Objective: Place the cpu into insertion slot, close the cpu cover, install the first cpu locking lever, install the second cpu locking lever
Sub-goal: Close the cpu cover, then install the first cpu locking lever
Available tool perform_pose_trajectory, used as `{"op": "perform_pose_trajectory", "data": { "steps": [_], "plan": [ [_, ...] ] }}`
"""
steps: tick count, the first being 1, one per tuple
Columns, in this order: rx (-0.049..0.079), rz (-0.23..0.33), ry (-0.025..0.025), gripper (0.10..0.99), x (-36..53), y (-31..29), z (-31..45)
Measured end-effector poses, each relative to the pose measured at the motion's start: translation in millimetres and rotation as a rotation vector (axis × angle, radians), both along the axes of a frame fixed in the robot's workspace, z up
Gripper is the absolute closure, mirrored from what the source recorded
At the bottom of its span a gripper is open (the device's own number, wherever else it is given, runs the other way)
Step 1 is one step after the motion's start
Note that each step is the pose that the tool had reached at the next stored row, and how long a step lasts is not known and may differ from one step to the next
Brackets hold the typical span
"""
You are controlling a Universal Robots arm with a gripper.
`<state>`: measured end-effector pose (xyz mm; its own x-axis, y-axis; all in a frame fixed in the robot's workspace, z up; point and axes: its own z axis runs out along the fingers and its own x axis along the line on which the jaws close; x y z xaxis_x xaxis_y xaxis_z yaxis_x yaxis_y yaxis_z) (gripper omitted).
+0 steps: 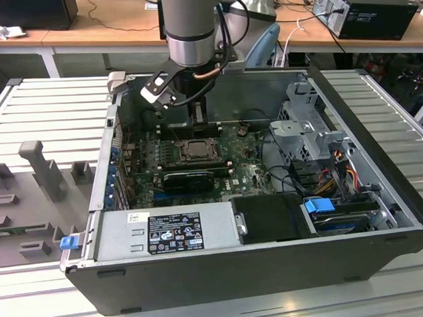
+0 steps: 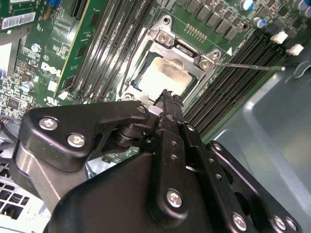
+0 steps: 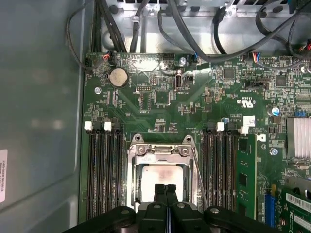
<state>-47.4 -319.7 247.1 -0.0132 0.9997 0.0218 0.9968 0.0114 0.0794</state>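
Gripper (image 3: 165, 190) clenched, fingertips together with nothing between them, tips over the edge of the cpu (image 3: 163, 175); contact cannot be told. Cpu seated in the slot (image 3: 129, 184) directly beneath the gripper, with the cover (image 3: 160, 150) lying flat around it. A thin lever (image 2: 248, 66) angles out just beside the cover. Motherboard (image 3: 160, 104) extends beyond.

Arm (image 1: 188, 20) hangs vertical from above, wrist (image 1: 191, 51) pointing straight down. Gripper (image 1: 198, 116) directly beneath wrist, tips downward. In both wrist views black fingers (image 3: 160, 193) pressed together side by side, tips meeting, nothing visible between them.
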Motion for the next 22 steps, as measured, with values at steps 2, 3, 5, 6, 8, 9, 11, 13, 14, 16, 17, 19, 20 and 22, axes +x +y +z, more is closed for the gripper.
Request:
{"op": "perform_pose_trajectory", "data": {
  "steps": [2, 3, 5, 6, 8, 9, 11, 13, 14, 16, 17, 19, 20, 22],
  "plan": [
    [0.0, 0.0, 0.0, 0.98, -1.0, 0.0, 0.0],
    [0.0, 0.0, 0.0, 0.98, -1.4, 0.0, 0.0],
    [0.001, 0.0, 0.0001, 0.98, -1.6, -0.2, 1.0],
    [0.001, 0.0, 0.0001, 0.98, -1.6, -0.2, 3.8],
    [0.001, 0.0, 0.0001, 0.98, -1.6, -0.2, 11.6],
    [0.002, 0.0, -0.0001, 0.98, -1.5, -0.2, 14.7],
    [0.001, 0.0, 0.0, 0.98, -1.6, -0.2, 20.2],
    [0.002, 0.0, 0.0, 0.98, -1.5, -0.2, 23.5],
    [0.001, 0.0, 0.0001, 0.98, -1.6, -0.2, 27.6],
    [0.001, 0.0, 0.0, 0.98, -1.6, -0.2, 40.0],
    [0.002, 0.0, 0.0, 0.98, -1.5, -0.2, 45.7],
    [0.001, 0.02, -0.0001, 0.98, -1.5, -0.2, 48.4],
    [0.0, 0.041, 0.0, 0.98, -1.5, -0.2, 48.4],
    [-0.001, 0.088, 0.0001, 0.98, -1.5, -0.2, 48.3]
  ]
}}
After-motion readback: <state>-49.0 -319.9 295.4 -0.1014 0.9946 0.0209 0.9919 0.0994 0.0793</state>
